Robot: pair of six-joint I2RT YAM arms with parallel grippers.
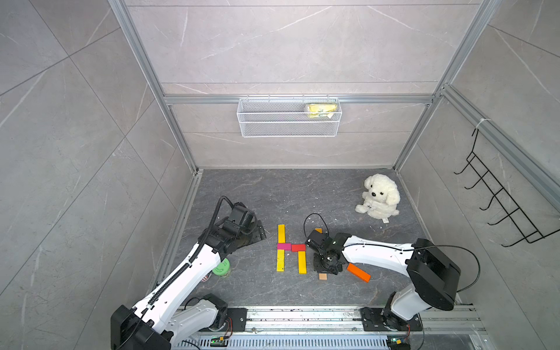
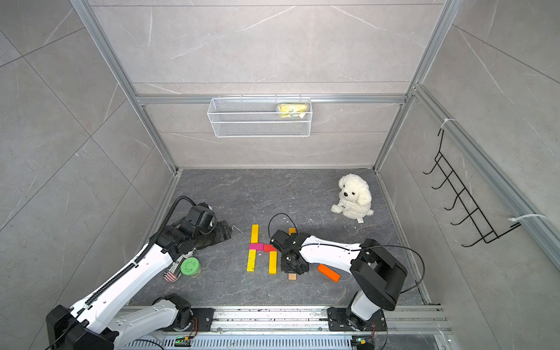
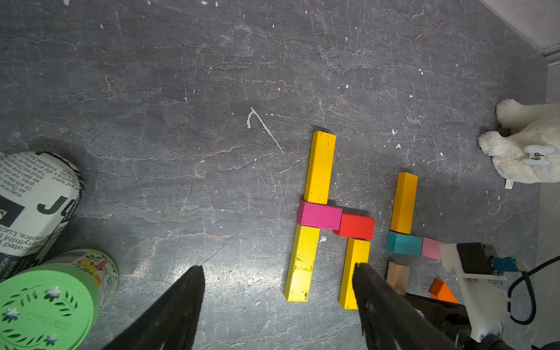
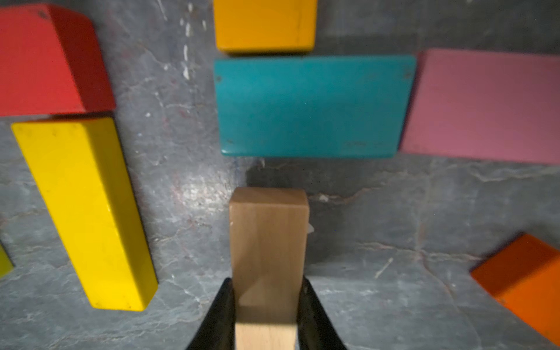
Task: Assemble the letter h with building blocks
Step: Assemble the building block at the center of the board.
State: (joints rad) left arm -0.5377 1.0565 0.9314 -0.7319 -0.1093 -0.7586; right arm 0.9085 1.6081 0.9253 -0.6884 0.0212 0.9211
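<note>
Blocks are spread on the dark table (image 1: 272,194). A tan block (image 4: 268,230) is pinched by its long sides in the right hand (image 4: 266,281), with its free end aimed at a teal block (image 4: 312,106) and just short of it. The teal block is abutted at one short end by a pink block (image 4: 485,106), and an amber block (image 4: 263,24) is set endwise just beside its far long edge. An orange block (image 1: 358,272) is seen askew near the right arm. Beside this group an h-like figure is formed. An upper yellow block (image 1: 281,233) and a lower yellow block (image 1: 280,260) are placed in line and bridged by a magenta block (image 1: 284,246). A red block (image 1: 298,248) is set beside the magenta one, and a third yellow block (image 1: 302,262) below the red. The left hand (image 3: 277,268) is held spread, with nothing between its fingers, to the left of the figure. A green-lidded can (image 2: 190,266) and a white plush dog (image 1: 378,197) are seen well apart.
</note>
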